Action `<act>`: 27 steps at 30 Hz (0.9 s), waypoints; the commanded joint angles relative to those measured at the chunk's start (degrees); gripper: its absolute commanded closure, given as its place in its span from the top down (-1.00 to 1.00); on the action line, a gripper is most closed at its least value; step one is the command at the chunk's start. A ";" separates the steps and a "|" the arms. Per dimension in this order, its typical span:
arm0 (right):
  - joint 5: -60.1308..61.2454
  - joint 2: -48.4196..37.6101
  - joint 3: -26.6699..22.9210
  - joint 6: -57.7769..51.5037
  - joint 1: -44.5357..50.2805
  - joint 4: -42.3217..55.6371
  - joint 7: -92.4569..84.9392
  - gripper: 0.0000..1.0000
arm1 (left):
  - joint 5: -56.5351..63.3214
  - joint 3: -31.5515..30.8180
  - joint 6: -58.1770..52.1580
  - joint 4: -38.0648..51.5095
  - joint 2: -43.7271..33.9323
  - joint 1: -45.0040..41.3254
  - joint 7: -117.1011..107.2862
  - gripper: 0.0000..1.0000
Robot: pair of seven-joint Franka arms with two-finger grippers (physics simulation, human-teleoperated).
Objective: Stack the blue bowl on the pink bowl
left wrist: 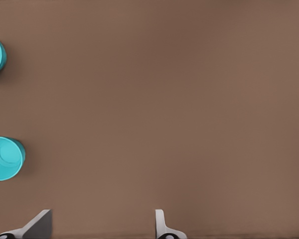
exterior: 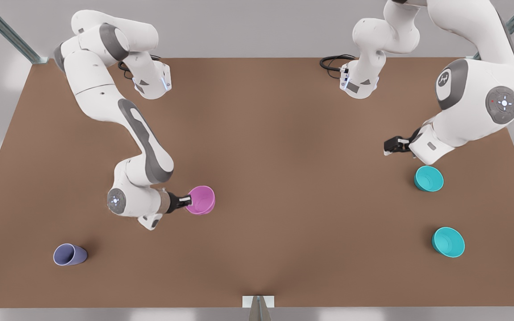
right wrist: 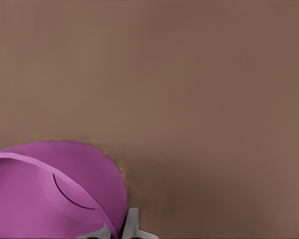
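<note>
Lavender cup [exterior: 70, 254] on brown table [exterior: 283, 133] in front view, well apart from pink bowl [exterior: 201, 200], right gripper [exterior: 186, 200] pinched on pink bowl's rim, left gripper [exterior: 393, 145] spread wide, nothing held, near blue bowl [exterior: 428, 178], second teal bowl [exterior: 448, 242] beyond.

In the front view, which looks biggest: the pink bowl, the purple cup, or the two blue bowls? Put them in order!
1. The two teal bowls and the pink bowl, held in the right claw, look about the same, too close to rank.
2. Purple cup, slightly smaller.
</note>
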 commanded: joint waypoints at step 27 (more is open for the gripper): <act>-1.97 11.59 -3.68 -30.56 0.88 28.62 29.48 1.00 | -9.11 6.98 15.96 -8.49 10.19 19.20 31.22 1.00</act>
